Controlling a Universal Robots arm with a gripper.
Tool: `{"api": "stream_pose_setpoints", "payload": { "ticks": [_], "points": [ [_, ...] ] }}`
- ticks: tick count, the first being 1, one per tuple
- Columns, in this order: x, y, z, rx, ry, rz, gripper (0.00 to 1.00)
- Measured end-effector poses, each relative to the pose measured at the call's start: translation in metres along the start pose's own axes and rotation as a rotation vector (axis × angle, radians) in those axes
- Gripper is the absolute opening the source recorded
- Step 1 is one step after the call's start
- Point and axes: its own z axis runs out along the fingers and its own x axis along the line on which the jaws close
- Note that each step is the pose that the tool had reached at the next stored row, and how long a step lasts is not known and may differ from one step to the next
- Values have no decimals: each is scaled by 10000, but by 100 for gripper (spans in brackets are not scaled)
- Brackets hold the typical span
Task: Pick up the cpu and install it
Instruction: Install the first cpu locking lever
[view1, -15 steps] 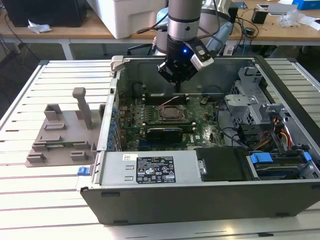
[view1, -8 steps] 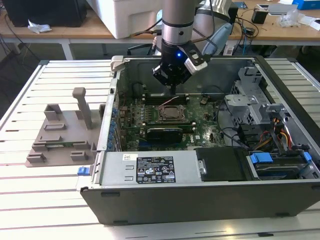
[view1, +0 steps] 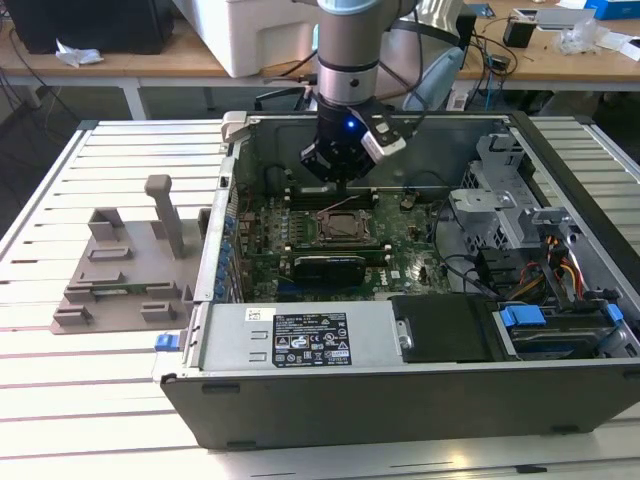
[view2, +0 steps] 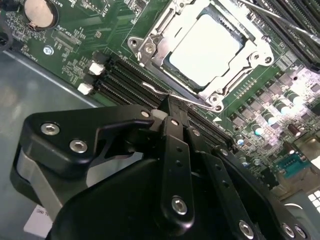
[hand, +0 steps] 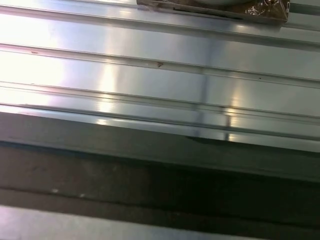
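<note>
Currently the pincer (view2: 172, 107) hangs inside the open computer case (view1: 400, 400), just above the motherboard (view1: 260, 235) and beside the CPU socket (view1: 345, 223). In the second wrist view its black fingers (view2: 175, 150) look pressed together with nothing between them. The cpu (view2: 207, 50) lies flat in the socket frame (view2: 150, 47), silvery top up, apart from the pincer tips.

Judgement: the chip appears seated; doing this step well means checking it sits level in the frame, all corners down, and keeping the fingertips clear of the memory slots (view2: 125, 80) right beside them.

The case rests on a ribbed aluminium surface (view1: 90, 390). A grey moulded fixture (view1: 125, 265) stands on the exterior view's left. Behind are wooden benches (view1: 120, 65) with cables and a white box (view1: 265, 35).
</note>
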Motion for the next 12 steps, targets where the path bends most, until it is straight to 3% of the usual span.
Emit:
{"api": "stream_pose_setpoints", "payload": {
  "ticks": [12],
  "points": [
    [-101,-24,134,-1,20,-1,11]
  ]
}}
